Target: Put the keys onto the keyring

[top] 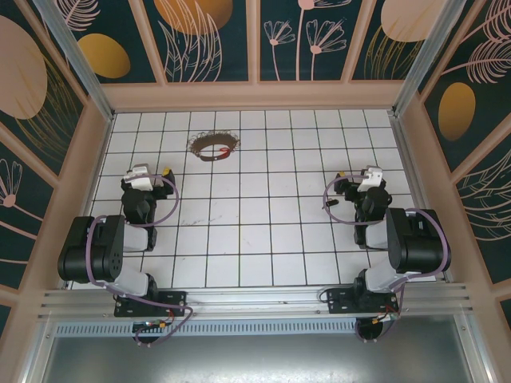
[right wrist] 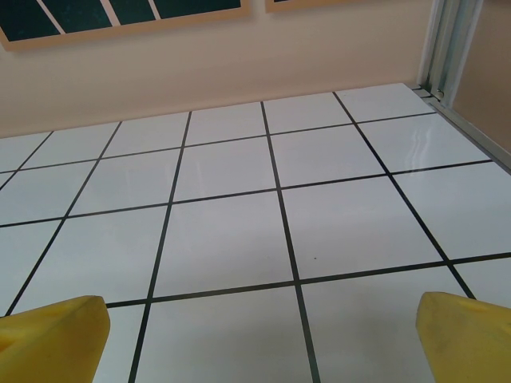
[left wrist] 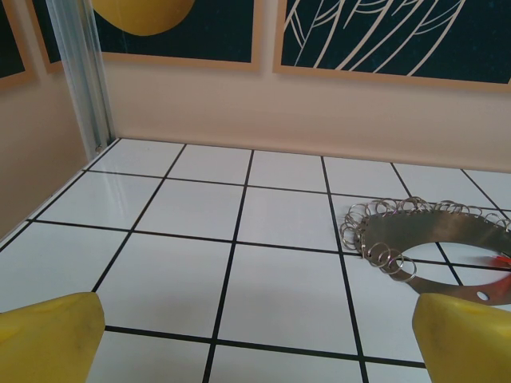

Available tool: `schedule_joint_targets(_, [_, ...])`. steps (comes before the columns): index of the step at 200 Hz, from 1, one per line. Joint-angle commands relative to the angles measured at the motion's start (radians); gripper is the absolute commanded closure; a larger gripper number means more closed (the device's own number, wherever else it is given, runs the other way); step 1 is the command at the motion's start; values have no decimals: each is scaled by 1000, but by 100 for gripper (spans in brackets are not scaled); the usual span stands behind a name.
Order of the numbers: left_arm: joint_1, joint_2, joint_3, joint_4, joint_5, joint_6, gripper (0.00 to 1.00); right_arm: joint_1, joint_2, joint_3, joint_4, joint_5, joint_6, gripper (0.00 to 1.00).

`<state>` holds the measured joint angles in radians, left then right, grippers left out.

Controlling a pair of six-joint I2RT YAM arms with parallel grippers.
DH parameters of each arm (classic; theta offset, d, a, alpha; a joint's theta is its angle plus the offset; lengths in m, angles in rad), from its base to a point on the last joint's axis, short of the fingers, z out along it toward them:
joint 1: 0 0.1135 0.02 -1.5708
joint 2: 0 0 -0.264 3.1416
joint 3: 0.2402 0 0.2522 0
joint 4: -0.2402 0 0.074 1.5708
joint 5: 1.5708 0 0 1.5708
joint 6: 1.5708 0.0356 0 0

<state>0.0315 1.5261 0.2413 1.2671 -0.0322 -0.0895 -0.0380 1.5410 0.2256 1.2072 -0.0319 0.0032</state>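
The keyring (top: 212,147) lies flat on the white tiled floor, far and left of centre. In the left wrist view the keyring (left wrist: 435,230) is a dull metal band loop with several small split rings along its edge. A red-headed key (top: 227,150) lies at its right side, and a bit of that red key (left wrist: 501,259) shows at the frame edge. I can make out another key, small and dark, on the tiles just left of my right gripper. My left gripper (top: 149,171) is open, well short of the ring and to its left; between its yellow fingertips (left wrist: 48,339) is bare tile. My right gripper (top: 364,172) is open over bare tile, far right of the ring.
Beige walls with dark leaf panels close in the floor on three sides. An aluminium post (left wrist: 80,72) stands in the far left corner and another post (right wrist: 447,44) in the far right. Purple cables (top: 172,203) loop beside each arm.
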Motion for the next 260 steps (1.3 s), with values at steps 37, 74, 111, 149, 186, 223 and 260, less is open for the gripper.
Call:
schedule_joint_targets(37, [-4, -7, -7, 9, -1, 7, 1, -8, -3, 17, 20, -25, 13, 1])
schedule_joint_targets(74, [-4, -14, -13, 14, -10, 4, 1, -32, -17, 16, 12, -54, 36, 1])
schedule_joint_targets(111, [-4, -350, 93, -451, -66, -81, 1, -52, -255, 82, -270, 17, 82, 1])
schedule_joint_targets(149, [-5, -637, 246, -899, -150, -450, 1, -45, -508, 281, -728, 77, 214, 1])
schedule_joint_targets(186, [-4, -544, 350, -912, 40, -598, 1, -52, -607, 404, -1043, 111, 374, 1])
schedule_joint_targets(223, [-50, -120, 690, -1033, 361, -493, 1, -40, -555, 485, -1209, -16, 371, 1])
schedule_joint_targets(260, [-146, 162, 1029, -1309, 226, -363, 1, -9, -511, 526, -1301, -53, 332, 1])
